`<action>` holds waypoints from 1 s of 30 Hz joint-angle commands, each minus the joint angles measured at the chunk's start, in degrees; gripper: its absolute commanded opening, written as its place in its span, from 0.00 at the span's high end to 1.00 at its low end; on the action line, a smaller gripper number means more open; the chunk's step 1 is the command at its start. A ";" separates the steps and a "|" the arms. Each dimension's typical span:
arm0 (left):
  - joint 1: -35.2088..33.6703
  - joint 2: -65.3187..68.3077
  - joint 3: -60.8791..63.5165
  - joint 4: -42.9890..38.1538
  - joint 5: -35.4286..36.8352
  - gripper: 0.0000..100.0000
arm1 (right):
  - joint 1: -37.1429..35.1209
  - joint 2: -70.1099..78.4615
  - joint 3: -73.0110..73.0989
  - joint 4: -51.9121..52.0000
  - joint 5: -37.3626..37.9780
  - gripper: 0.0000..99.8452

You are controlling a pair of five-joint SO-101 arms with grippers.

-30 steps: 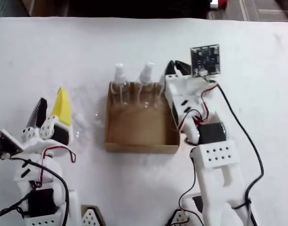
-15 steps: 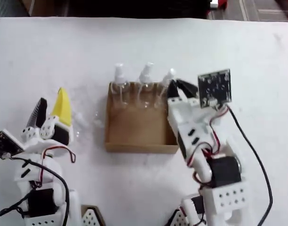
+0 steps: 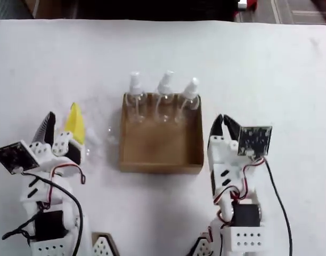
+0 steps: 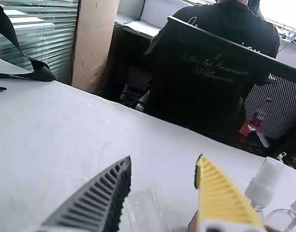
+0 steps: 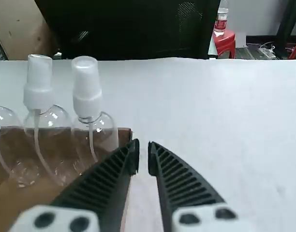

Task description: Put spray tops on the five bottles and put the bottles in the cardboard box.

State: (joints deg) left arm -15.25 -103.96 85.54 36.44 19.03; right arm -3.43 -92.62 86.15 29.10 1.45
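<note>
The cardboard box (image 3: 128,160) sits mid-table. Three clear bottles with white spray tops stand along its far wall: left bottle (image 3: 135,97), middle bottle (image 3: 164,95), right bottle (image 3: 189,97). Two of them appear in the right wrist view as bottle (image 5: 39,121) and bottle (image 5: 92,123). My right gripper (image 3: 222,125) (image 5: 142,153) hangs empty and shut just off the box's right side. My left gripper (image 3: 62,113) (image 4: 162,164) is open left of the box, black and yellow fingers either side of a clear topless bottle (image 4: 144,210) (image 3: 92,140) lying on the table.
White table stretches wide on all sides of the box. A dark chair (image 4: 220,82) with a person seated stands beyond the far table edge. A dark strap (image 4: 22,67) lies at the far left of the table.
My right gripper let go of the third bottle at the box's far right corner, drew back toward the near side and closed. The left arm shifted slightly.
</note>
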 commanded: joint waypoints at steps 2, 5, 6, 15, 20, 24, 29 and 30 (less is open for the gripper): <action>0.40 -0.57 -0.79 -1.93 -0.79 0.79 | 2.86 -6.29 2.46 -1.71 0.62 0.98; 0.31 -0.57 -1.23 -1.93 -0.79 0.79 | 3.30 -7.16 3.96 -1.98 0.62 0.98; 0.31 -0.57 -1.41 -1.93 -0.79 0.79 | 3.03 -7.34 4.22 -1.98 0.62 0.98; 0.57 -0.40 -10.99 5.36 -11.08 0.79 | 3.03 -7.52 5.36 -2.07 0.70 0.98; 0.22 -0.31 -17.85 12.13 -21.01 0.79 | 2.95 -7.52 8.26 -6.90 5.36 0.98; 0.22 -0.22 -24.62 19.69 -29.98 0.79 | 2.95 -7.52 8.70 -7.69 5.63 0.98; -1.89 4.09 -34.20 28.04 -36.48 0.79 | 2.95 -7.52 8.70 -7.78 5.80 0.98; -3.21 6.90 -36.04 28.92 -37.10 0.79 | 2.95 -7.52 8.70 -7.78 5.80 0.98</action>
State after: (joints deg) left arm -15.96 -103.25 56.44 62.29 -15.34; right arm -0.70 -99.74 95.30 22.59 6.37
